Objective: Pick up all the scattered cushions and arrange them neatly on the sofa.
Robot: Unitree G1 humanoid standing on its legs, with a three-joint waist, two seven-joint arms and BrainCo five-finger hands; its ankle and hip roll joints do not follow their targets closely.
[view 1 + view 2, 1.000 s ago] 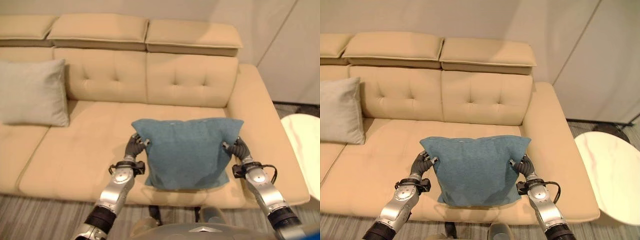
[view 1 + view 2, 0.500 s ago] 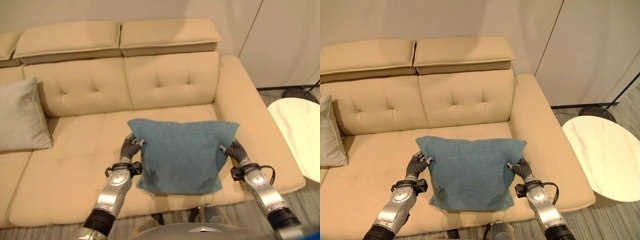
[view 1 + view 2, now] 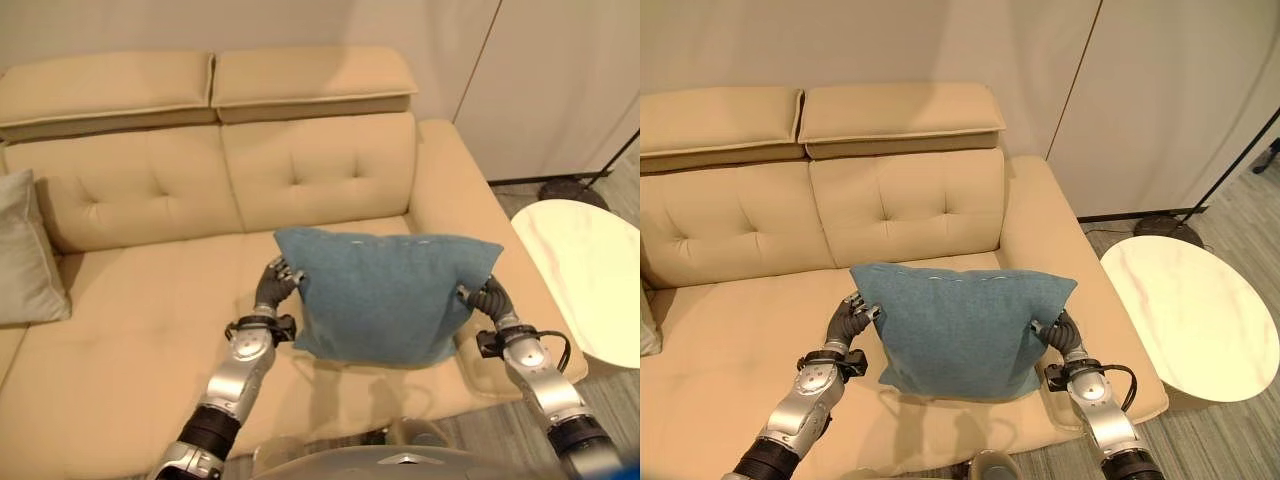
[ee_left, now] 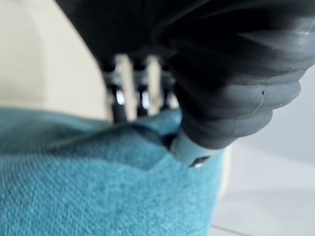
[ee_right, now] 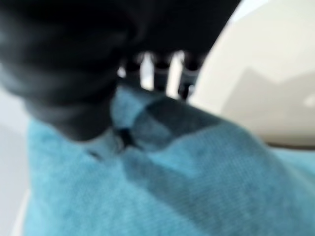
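My left hand [image 3: 272, 291] and right hand [image 3: 490, 299] pinch the teal cushion [image 3: 385, 294] at 9 and 3 o'clock — fingers curled into the cloth. I see it upright above the sofa [image 3: 150, 200] seat, long axis side-to-side.

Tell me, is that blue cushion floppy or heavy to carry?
Probably soft: the blue cushion puckers where the left hand and right hand pinch its edges. Likely light too, since edge grips alone hold it above the sofa. It keeps its shape rather than drooping.
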